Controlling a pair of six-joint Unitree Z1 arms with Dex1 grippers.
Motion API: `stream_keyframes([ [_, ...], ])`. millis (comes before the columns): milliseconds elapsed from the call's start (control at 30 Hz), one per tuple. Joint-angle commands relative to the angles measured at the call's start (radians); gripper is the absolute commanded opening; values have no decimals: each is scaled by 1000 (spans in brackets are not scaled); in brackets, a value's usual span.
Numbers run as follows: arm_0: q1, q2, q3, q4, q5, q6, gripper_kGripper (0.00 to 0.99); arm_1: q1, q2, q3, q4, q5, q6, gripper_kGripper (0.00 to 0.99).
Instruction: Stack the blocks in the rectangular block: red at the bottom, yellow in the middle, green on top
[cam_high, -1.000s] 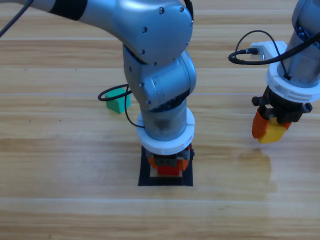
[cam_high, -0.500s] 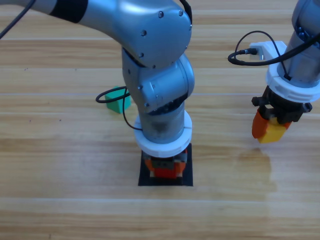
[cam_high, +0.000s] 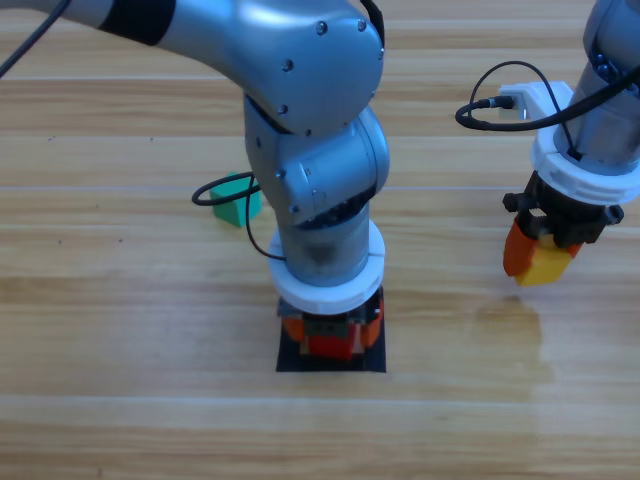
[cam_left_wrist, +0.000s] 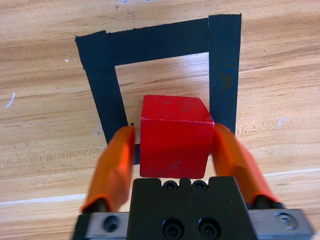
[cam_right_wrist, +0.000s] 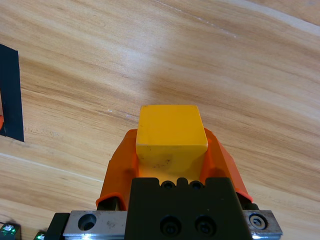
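Note:
The red cube (cam_high: 330, 346) (cam_left_wrist: 175, 140) sits inside the black-taped rectangle (cam_high: 330, 367) (cam_left_wrist: 165, 42), toward its near side in the left wrist view. My left gripper (cam_high: 331, 335) (cam_left_wrist: 172, 131) straddles it with the jaws open; a thin gap shows at one jaw. My right gripper (cam_high: 538, 262) (cam_right_wrist: 170, 137) hangs above the table at the right, shut on the yellow cube (cam_high: 546, 268) (cam_right_wrist: 171, 132). The green cube (cam_high: 235, 200) lies on the wood at the left, behind the left arm and partly hidden by it.
A black cable (cam_high: 215, 190) from the left arm loops over the green cube. Another cable (cam_high: 490, 100) arcs beside the right arm. Bare wood lies between the taped rectangle and the right gripper.
The left arm came down slightly with the red cube into the rectangle, and its jaws have spread apart off the cube. The right gripper and yellow cube have held still.

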Motion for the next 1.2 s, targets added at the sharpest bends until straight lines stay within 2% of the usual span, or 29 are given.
stream_keyframes([
  [33,-29,27,-29,39,17,11,990,-25,-73,29,-18,10,-1,0],
  [300,-23,8,-61,47,31,23,990,-22,-73,29,-19,9,-3,0],
  [467,22,-18,-251,119,32,74,990,17,-79,21,-19,-36,-3,0],
  [567,63,-61,-376,193,54,89,990,61,-79,12,-18,-91,-7,0],
  [667,143,-133,-373,216,60,111,990,112,-101,11,-15,-146,-17,0],
  [733,212,-184,-322,234,80,131,990,156,-122,8,-7,-192,-20,0],
  [800,249,-248,-238,231,158,131,990,198,-131,-9,17,-229,-24,0],
  [867,288,-274,-175,229,198,160,990,228,-150,-12,25,-240,-20,0],
  [933,325,-293,-115,188,207,247,990,255,-173,-19,25,-240,-18,0],
  [1000,362,-331,-31,105,189,356,989,270,-179,-34,27,-231,-14,0],
  [1067,423,-354,11,76,117,471,988,274,-177,-51,27,-209,-12,0],
  [1133,469,-369,11,71,45,585,988,274,-170,-71,27,-162,-10,0],
  [1200,486,-358,-37,117,0,669,988,274,-159,-92,27,-117,5,0],
])
